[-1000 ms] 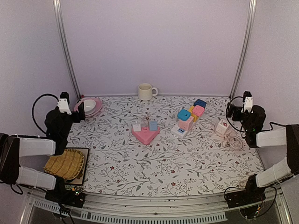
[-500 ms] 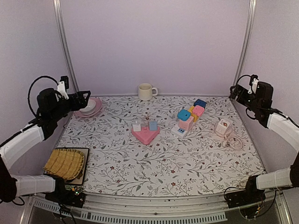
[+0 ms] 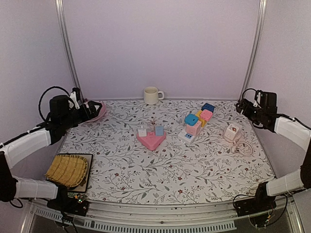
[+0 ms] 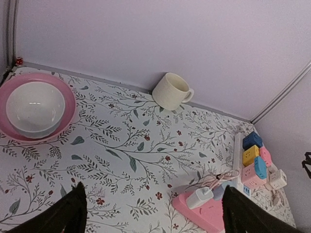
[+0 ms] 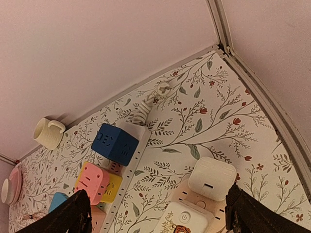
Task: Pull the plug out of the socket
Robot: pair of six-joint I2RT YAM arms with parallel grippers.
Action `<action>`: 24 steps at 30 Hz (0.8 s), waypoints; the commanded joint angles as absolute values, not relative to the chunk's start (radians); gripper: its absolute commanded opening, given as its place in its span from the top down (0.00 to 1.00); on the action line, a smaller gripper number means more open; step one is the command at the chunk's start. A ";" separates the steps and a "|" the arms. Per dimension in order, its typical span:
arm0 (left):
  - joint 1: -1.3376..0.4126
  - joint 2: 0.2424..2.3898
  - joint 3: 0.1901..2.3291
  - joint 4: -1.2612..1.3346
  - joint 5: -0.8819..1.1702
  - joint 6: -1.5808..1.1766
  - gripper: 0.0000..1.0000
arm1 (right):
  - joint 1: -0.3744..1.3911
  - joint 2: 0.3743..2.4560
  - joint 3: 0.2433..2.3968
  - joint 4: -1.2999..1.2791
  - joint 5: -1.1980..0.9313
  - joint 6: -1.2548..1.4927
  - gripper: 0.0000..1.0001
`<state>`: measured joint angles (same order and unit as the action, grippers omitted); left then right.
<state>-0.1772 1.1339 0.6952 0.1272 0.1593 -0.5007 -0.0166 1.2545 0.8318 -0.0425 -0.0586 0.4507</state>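
Currently on view, on the flower-patterned table [image 3: 194, 170]:

Pink socket [image 3: 151, 141]: it is lying flat near the middle of the table, well apart from both arms. A white plug [image 3: 142, 131] and a blue plug [image 3: 159, 130] are standing upright in it side by side, the white one on the left. A thin bundled cord [image 3: 153, 121] is lying just behind them.

Left gripper [image 3: 91, 108]: it is hovering over the far-left corner, just beside the pink plate [image 4: 68, 94]. Its fingers [image 4: 73, 213] are standing wide apart and gripping nothing. From its wrist camera they are framing the table, with the socket near the lower right.

Right gripper [image 3: 240, 105]: it is hanging at the far-right edge of the table. Its jaws are spread wide with nothing between them.

White power strip [image 3: 187, 136]: it is lying to the right of the socket and carrying cube adapters [image 3: 199, 118] in dark blue, pink, yellow and light blue.

White cube [image 3: 232, 132]: it is sitting near the right gripper, a tiger sticker showing on it in the right wrist view, with a coiled white cable [image 3: 244, 148] lying just beside it.

Cream mug [image 3: 152, 95]: it is standing upright by the back wall.

White bowl [image 4: 34, 109]: it is sitting in the pink plate.

Woven mat [image 3: 68, 170]: it is resting on a dark tray [image 3: 88, 174] near the left arm's base.
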 commanded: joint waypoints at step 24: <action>-0.332 1.027 0.589 0.128 0.039 -0.589 0.03 | 0.127 1.588 0.843 -0.028 -0.153 0.406 0.01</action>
<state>-0.2703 1.0325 0.5930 0.1104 0.0986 -0.6086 0.0448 1.6058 0.8440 -0.0494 -0.1543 0.3855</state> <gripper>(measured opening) 0.971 0.989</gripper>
